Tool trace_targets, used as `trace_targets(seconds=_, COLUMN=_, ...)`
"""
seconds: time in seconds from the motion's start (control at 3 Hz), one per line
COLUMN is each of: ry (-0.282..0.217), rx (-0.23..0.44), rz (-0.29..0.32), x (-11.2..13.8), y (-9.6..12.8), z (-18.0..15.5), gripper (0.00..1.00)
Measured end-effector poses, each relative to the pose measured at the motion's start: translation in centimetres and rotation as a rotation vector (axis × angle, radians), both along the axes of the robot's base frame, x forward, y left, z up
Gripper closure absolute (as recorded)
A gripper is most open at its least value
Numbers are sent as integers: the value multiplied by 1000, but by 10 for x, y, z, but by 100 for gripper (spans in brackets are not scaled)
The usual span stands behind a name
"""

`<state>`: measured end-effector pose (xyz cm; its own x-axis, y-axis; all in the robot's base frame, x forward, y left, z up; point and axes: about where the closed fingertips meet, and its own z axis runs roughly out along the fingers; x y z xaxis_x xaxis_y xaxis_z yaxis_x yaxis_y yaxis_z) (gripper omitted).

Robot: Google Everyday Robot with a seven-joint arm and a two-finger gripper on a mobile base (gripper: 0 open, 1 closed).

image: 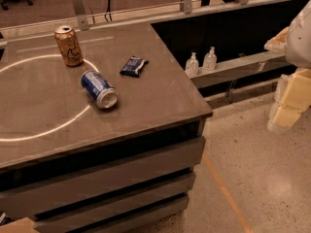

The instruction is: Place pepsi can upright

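**Toppled pepsi can (99,89) on the counter (160,96)**

The pepsi can lay on its side near the upright tan can (68,45), to its right and nearer the camera. The gripper (290,103) hung well right of the tan can, off the counter; whether it was open or held anything could not be told.

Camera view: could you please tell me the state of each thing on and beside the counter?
pepsi can: lying on its side on the counter, silver top towards the front edge.
tan can: standing upright, apart from the pepsi can.
snack wrapper: lying flat.
small bottles: both upright on the ledge.
gripper: at the right edge of the view, off the counter, far from the cans.
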<state>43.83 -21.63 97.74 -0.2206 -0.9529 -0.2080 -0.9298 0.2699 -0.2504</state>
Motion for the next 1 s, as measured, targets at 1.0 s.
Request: trace_targets(seconds=1.0, ry=39, rx=81, rz=-103, x=32, y=36, z=-7, gripper=0)
